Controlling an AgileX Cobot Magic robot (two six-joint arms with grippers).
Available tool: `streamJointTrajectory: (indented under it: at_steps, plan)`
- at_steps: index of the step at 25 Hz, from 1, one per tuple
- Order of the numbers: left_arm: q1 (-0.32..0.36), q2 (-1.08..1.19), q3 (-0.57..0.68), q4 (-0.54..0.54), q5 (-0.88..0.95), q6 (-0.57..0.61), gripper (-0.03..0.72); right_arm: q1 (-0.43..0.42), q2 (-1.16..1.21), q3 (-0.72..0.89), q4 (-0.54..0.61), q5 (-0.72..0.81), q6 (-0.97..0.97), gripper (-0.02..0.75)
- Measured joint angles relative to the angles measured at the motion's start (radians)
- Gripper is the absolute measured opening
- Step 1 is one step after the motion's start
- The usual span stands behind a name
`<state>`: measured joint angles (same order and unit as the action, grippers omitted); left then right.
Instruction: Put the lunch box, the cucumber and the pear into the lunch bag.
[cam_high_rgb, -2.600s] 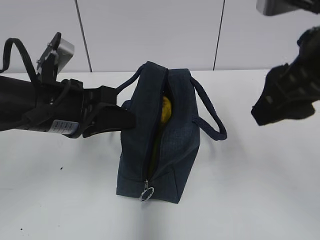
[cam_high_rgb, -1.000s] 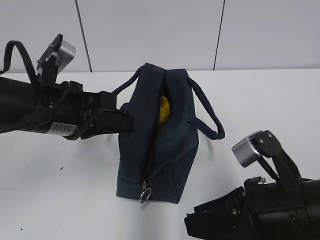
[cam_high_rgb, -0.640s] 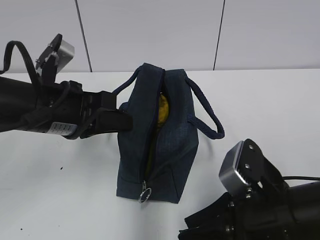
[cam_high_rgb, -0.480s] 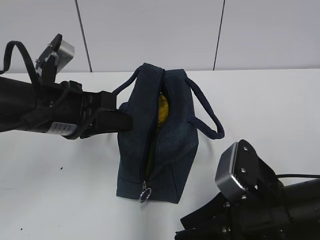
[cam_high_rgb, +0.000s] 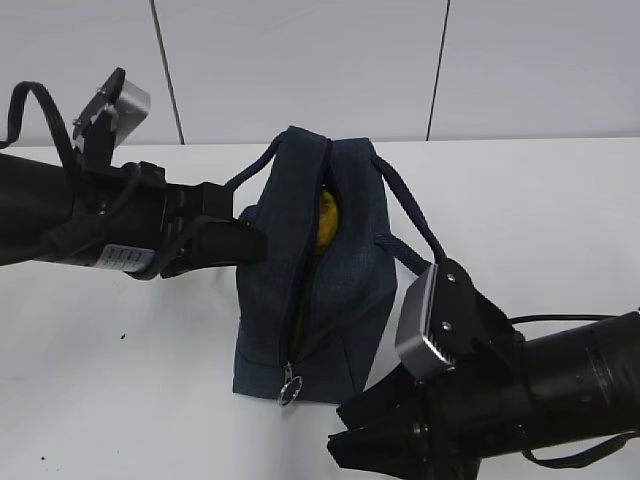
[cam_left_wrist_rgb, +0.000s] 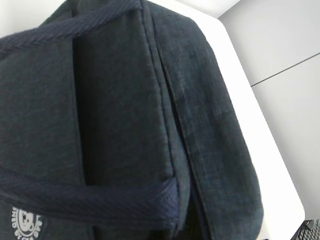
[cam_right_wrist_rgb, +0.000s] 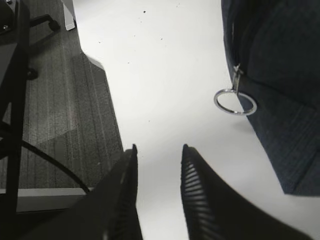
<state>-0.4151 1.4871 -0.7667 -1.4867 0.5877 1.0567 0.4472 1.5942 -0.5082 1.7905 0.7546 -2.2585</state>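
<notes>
The dark navy lunch bag (cam_high_rgb: 335, 285) stands mid-table, its top zipper partly open. The yellow pear (cam_high_rgb: 327, 222) shows inside the gap. The lunch box and the cucumber are not visible. The metal ring pull (cam_high_rgb: 291, 388) hangs at the bag's near end and also shows in the right wrist view (cam_right_wrist_rgb: 235, 101). My left gripper (cam_high_rgb: 248, 243) is against the bag's left side at the handle base; the bag's fabric (cam_left_wrist_rgb: 125, 100) fills its wrist view and the fingers are hidden. My right gripper (cam_right_wrist_rgb: 159, 147) is open and empty, low in front of the bag (cam_right_wrist_rgb: 280, 60), right of the ring.
The white table (cam_high_rgb: 520, 200) extends on both sides of the bag. Its front edge and corner (cam_right_wrist_rgb: 97, 62) lie just by my right gripper, with grey carpet floor (cam_right_wrist_rgb: 55, 100) and a black cable below. A pale wall stands behind the table.
My right arm has come down from the upper right to the front right and moved left toward the bag's near end. The left arm and the bag have stayed put.
</notes>
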Motion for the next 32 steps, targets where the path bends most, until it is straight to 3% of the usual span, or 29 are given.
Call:
streamJointTrajectory:
  at_steps: [9,32]
  plan:
    - [0.000,0.000,-0.001,0.001,0.001,0.000,-0.015,0.000,0.156,-0.109,0.001,0.008,-0.034,0.398]
    - [0.000,0.000,-0.001,0.005,0.002,0.000,-0.015,0.000,0.336,-0.275,0.001,0.016,-0.037,0.409]
